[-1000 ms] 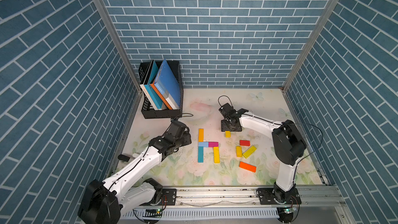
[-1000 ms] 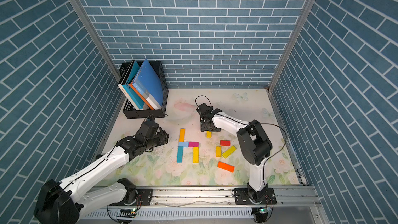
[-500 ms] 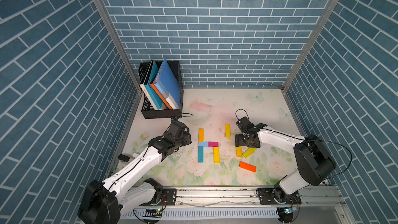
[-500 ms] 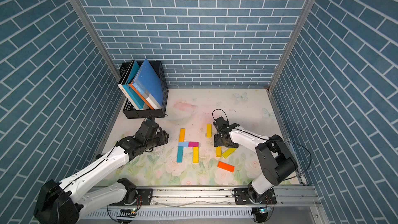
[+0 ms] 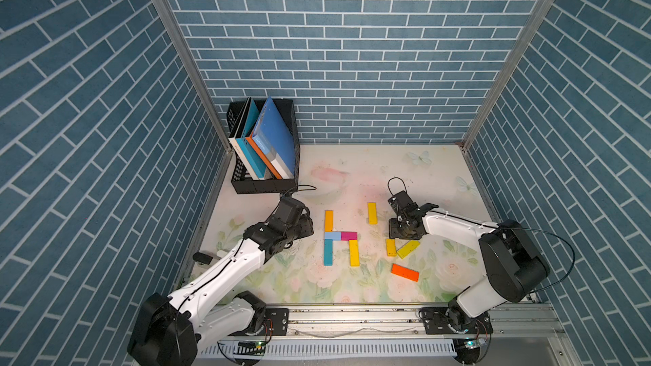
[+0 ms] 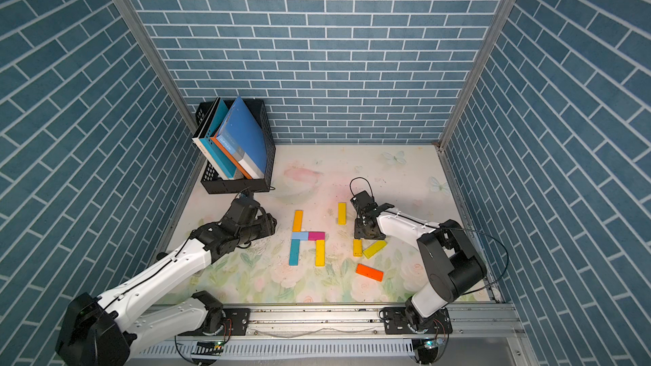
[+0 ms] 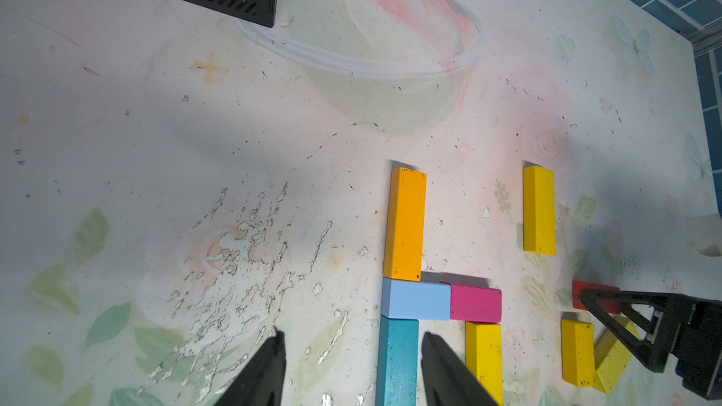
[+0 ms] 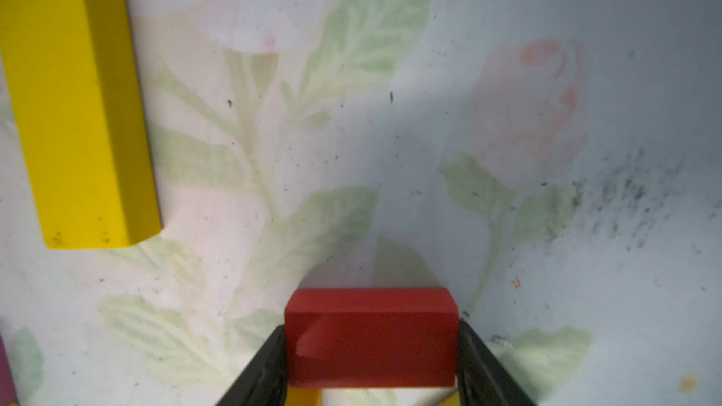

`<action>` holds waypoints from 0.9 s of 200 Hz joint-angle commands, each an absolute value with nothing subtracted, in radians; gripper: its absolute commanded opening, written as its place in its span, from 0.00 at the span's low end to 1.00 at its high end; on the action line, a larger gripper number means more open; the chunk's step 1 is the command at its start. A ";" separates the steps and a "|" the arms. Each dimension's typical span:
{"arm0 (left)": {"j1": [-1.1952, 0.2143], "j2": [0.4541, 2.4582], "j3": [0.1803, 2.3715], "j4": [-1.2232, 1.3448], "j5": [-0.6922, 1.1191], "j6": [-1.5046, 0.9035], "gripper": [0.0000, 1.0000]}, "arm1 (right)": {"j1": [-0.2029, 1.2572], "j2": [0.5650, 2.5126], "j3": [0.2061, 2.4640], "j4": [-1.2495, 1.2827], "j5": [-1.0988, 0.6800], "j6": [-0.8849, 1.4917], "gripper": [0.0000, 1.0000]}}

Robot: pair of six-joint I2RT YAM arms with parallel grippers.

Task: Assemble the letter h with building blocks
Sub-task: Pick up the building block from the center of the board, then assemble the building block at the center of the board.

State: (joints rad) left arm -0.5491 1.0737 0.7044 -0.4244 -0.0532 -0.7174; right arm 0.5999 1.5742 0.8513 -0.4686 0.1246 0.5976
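Blue brick-pattern walls, floral surface (image 5: 440, 177), black file box (image 5: 262, 186) with books (image 5: 274, 135) at upper left. Our read:

- The h is mostly laid at frame centre in both top views. The orange block (image 5: 328, 220), light blue block (image 5: 332, 235) and teal block (image 5: 328, 254) run top to bottom as the stem. The magenta block (image 5: 348, 235) sticks out frame-right as the bar, and the yellow leg block (image 5: 354, 252) sits under its end.
- right hand (image 8: 371, 328): jaws sit against both short ends of the red block (image 8: 371, 349), so we call it gripped. We can't tell if it's off the surface. In the top views the hand covers it.
- left hand (image 7: 351, 333): about half open, holding nothing, just frame-left of the stem. The teal end shows between its fingers in the left wrist view, but we can't tell if they touch.
- Loose blocks: the long yellow block (image 5: 372, 213) is upper right of the h. The short yellow block (image 5: 390, 247) lies against the tilted yellow block (image 5: 408, 248) just below the right hand. The orange-red block (image 5: 404, 272) is lower again.

Key relation: red lies frame-right of the h, apart from the leg. Its long axis runs left-right, parallel to the magenta bar in the left wrist view. The right arm is nearer; the left is across the stem. We reckon the carry goes frame-left. A bar slot needs no turn, a leg slot a quarter turn. The risk is clipping the short yellow block below.
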 commanded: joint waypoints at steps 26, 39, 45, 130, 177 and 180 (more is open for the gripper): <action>-0.542 1.077 0.688 -0.410 -0.055 -0.713 0.61 | 0.722 1.561 0.908 -0.528 0.146 0.694 0.47; -0.542 1.078 0.685 -0.407 -0.055 -0.718 0.61 | 0.753 1.594 0.940 -0.529 0.145 0.729 0.46; -0.543 1.078 0.684 -0.403 -0.055 -0.721 0.61 | 0.765 1.616 0.955 -0.530 0.146 0.742 0.46; -0.537 1.071 0.689 -0.423 -0.061 -0.714 0.61 | 0.796 1.752 1.023 -0.496 0.132 0.799 0.76; -0.537 1.080 0.690 -0.411 -0.052 -0.719 0.61 | 0.797 1.709 1.000 -0.494 0.114 0.775 0.68; -0.538 1.082 0.690 -0.412 -0.052 -0.718 0.61 | 0.796 1.710 1.002 -0.495 0.118 0.774 0.66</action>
State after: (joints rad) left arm -0.5461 1.0760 0.6933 -0.4114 -0.0502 -0.7216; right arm 0.7975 1.7374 1.0164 -0.4850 0.1261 0.7769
